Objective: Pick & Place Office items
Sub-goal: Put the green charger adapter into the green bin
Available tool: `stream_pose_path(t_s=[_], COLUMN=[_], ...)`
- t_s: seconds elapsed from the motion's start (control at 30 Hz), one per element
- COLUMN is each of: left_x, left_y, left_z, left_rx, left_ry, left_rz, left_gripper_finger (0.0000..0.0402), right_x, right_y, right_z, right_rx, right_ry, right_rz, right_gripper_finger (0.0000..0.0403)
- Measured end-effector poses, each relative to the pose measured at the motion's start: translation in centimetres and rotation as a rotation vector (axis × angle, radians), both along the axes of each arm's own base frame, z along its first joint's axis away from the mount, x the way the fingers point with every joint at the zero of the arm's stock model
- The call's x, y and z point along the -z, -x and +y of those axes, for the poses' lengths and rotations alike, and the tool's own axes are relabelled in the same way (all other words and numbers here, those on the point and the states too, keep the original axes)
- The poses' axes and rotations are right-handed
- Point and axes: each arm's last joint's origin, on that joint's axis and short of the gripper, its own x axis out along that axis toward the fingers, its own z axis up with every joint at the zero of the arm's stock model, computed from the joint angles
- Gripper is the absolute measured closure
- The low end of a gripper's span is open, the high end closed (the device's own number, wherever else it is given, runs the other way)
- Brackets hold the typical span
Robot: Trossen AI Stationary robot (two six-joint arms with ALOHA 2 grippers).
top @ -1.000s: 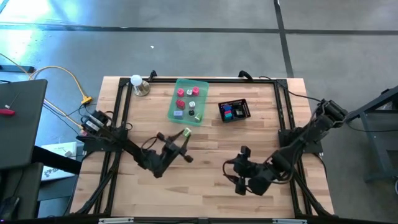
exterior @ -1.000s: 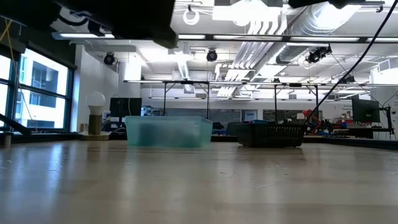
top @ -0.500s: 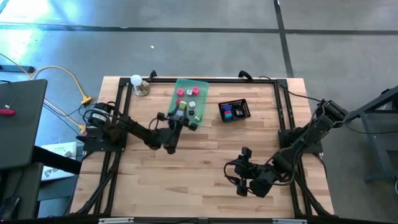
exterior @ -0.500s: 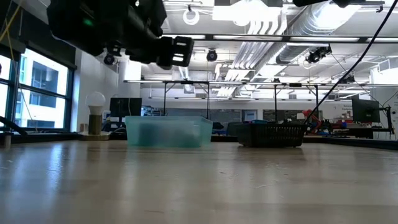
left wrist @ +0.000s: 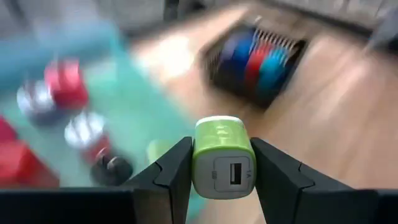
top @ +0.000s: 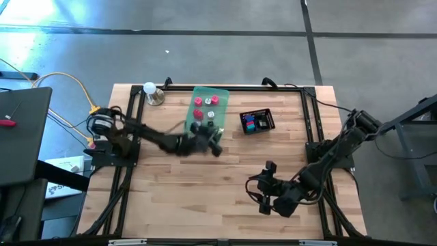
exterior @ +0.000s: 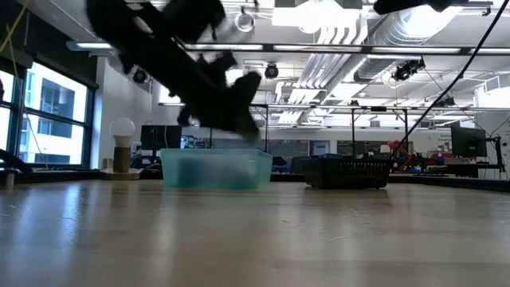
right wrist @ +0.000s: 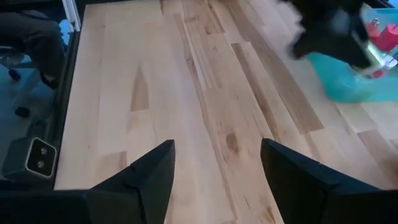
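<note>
- Your left gripper (left wrist: 219,163) is clamped on a green-and-white block (left wrist: 222,158) with a small port on its face.
- It hangs at the near corner of the green tray (top: 202,93), over the edge toward the black mesh basket (top: 257,121).
- Pink, red and dark pieces (top: 205,102) lie inside the tray.
- Your right gripper (right wrist: 214,171) waits well away from the tray, fingers apart, gripping nothing.
</note>
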Motion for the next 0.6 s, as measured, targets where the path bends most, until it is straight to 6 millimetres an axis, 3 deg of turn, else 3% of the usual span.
stream_pose_path(t_s=[0.13,0.6], left_x=[0.9,0.5], left_y=[0.5,0.6], left_z=[3.8,5.3], left_rx=[-0.083,-0.109], left_ry=[0.153,0.188], left_rz=[0.112,0.107], left_gripper_finger=[0.0264,0.0264], right_x=[0.5,1.9], right_y=[0.0,-0.7], right_z=[0.3,0.3], right_rx=[-0.009,0.003], right_ry=[0.01,0.05], right_rz=[0.017,0.064], right_gripper_finger=[0.0178,0.0178])
